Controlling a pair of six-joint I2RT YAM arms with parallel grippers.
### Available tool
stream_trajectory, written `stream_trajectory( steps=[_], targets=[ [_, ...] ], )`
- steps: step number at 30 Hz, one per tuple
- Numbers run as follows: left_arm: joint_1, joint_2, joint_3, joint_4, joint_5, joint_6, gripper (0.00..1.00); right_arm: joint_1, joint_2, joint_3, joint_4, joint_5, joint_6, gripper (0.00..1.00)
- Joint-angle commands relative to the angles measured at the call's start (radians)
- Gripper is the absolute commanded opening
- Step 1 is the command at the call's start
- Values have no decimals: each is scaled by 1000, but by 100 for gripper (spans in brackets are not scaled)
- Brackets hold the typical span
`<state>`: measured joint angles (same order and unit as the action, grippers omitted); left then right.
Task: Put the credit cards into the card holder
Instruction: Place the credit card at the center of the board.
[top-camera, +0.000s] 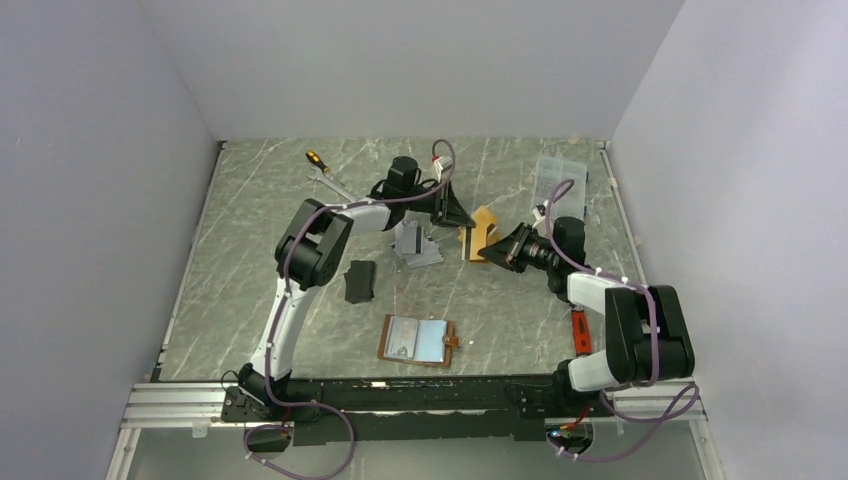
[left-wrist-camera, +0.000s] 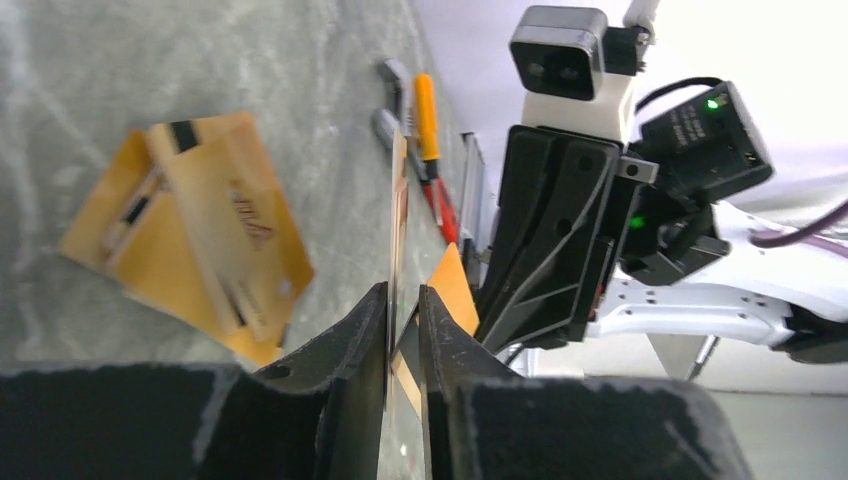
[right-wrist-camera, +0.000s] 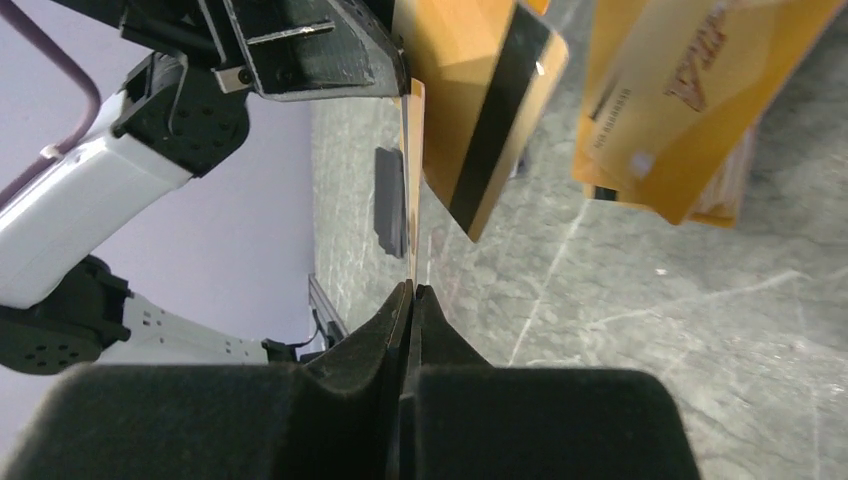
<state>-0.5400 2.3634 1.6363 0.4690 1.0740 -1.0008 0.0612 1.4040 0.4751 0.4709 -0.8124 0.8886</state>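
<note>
Currently the card holder (top-camera: 418, 340) lies open and flat, well behind both sets of fingers on the side of the arm bases, with its clear sleeves facing up. The silver-grey cards (top-camera: 415, 245) sit just beside the left fingers.

Your left gripper (left-wrist-camera: 403, 295) has its jaws only a little apart, wider than a card is thick. One gold credit card (left-wrist-camera: 398, 200) stands edge-on in that gap, against one pad. I judge it loosely held there, if at all.

The loose gold cards (left-wrist-camera: 190, 230) lie in an overlapping heap on the table, off to one side of those fingers and clear of them.

Your right gripper (right-wrist-camera: 411, 295) faces the left one tip to tip. Its jaws are pressed together on the opposite edge of the same card, so this side carries it.

Expect the card to be very light, stiff along its face and slick on the pads. It will likely pivot if you pinch only a corner. Take it deep along a short edge and leave the far edge free to lead into a sleeve. The sleeve mouth looks soft, so approach it flat and slowly.
</note>
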Motion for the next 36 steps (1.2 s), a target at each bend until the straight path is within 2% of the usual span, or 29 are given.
stream_trajectory(
  steps=[1, 5, 10, 14, 16, 17, 19, 22, 30, 36],
  targets=[
    [2, 50, 57, -134, -77, 119, 20, -12, 60, 41, -42, 31, -16, 0],
    [-13, 75, 91, -242, -109, 190, 26, -27, 74, 30, -37, 30, -13, 0],
    [-18, 93, 128, -320, -148, 247, 26, -40, 43, 20, -68, 35, -37, 0],
    [-24, 97, 182, -427, -187, 322, 36, -47, 30, 18, -76, 24, -46, 0],
    [-24, 91, 188, -431, -183, 331, 39, -47, 16, 18, -85, 22, -52, 0],
    [-23, 89, 198, -444, -180, 338, 44, -47, 5, 16, -87, 22, -53, 0],
    [-24, 74, 206, -467, -177, 366, 72, -49, -13, 16, -103, 15, -67, 0],
    [-15, -3, 164, -510, -176, 403, 98, -50, -48, 19, -138, 2, -90, 0],
    [37, -266, -9, -477, -55, 427, 99, -50, -191, 21, -193, -39, -124, 0],
    [40, -457, -147, -336, 87, 371, 99, -36, -254, 72, -173, -94, -77, 0]
  ],
)
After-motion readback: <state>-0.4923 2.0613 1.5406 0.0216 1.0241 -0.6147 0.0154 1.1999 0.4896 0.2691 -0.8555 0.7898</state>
